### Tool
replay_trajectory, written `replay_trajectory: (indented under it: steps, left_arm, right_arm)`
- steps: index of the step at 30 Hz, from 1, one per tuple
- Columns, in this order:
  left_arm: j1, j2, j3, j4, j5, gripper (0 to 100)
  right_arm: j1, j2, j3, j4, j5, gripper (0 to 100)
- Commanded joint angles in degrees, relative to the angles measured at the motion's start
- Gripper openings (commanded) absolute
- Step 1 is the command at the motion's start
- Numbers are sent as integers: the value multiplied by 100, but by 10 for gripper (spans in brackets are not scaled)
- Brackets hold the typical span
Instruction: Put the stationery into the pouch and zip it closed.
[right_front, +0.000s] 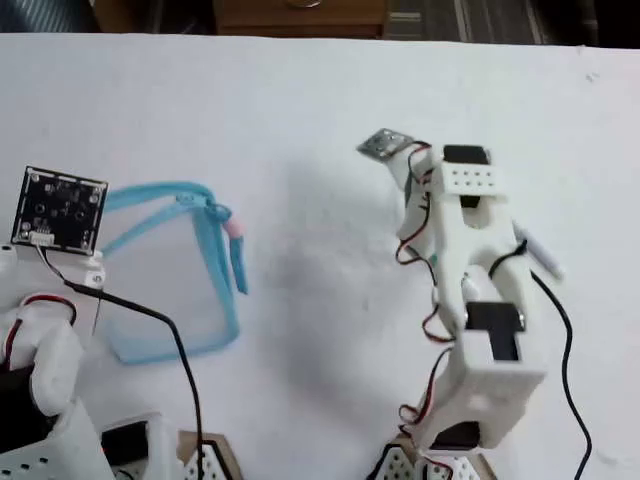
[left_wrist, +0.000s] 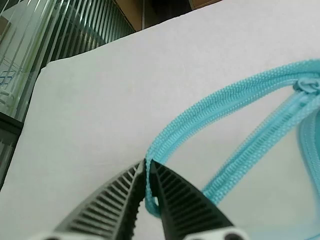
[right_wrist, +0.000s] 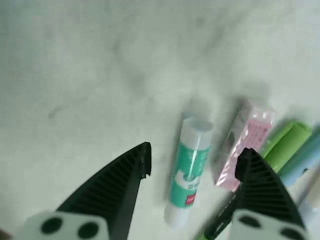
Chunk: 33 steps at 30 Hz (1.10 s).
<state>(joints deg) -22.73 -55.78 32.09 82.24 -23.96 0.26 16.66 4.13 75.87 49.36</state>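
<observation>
The pouch (right_front: 165, 285) is clear with a blue zipper band (left_wrist: 225, 100) and lies at the table's left; its mouth gapes, with the slider (left_wrist: 307, 82) and a pink pull (right_front: 235, 228) at the right end. My left gripper (left_wrist: 147, 167) is shut on the left end of the zipper band. At the table's right, my right gripper (right_wrist: 196, 154) hangs open just above a green-and-white glue stick (right_wrist: 190, 170). Beside the stick lie a pink eraser (right_wrist: 245, 145), a green marker (right_wrist: 286, 141) and a blue pen (right_wrist: 306, 156). The right arm (right_front: 470, 260) covers most of them from above.
One pale pen (right_front: 540, 258) sticks out from under the right arm. The white table (right_front: 300, 100) is bare between pouch and stationery. A black cable (right_front: 150, 315) crosses the pouch's near corner. Dark furniture stands past the far table edge.
</observation>
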Motion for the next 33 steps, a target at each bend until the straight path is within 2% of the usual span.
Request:
replay_trajectory:
  steps: [1,9,11,15,19,21,33]
  left_arm:
    - [-215,215,1363,387,-79,22]
    - [-215,215,1398,378,-53,22]
    - [-215,215,1398,378,-44,22]
    - [-224,215,1398,360,-44,22]
    - [-224,215,1380,343,-44,22]
    - [-224,215,1380,343,-44,22]
    - [-215,215,1371,220,-35,22]
  right_arm:
    - [330,453,-18,-505,255,265]
    - [435,1051,-97,-523,255,261]
    - [435,1095,-97,-497,264,212]
    - [435,1095,-97,-497,273,18]
    - [338,998,-97,-365,246,39]
    - [215,752,-97,-198,229,12]
    - [-769,-2290,-79,1121,35,17]
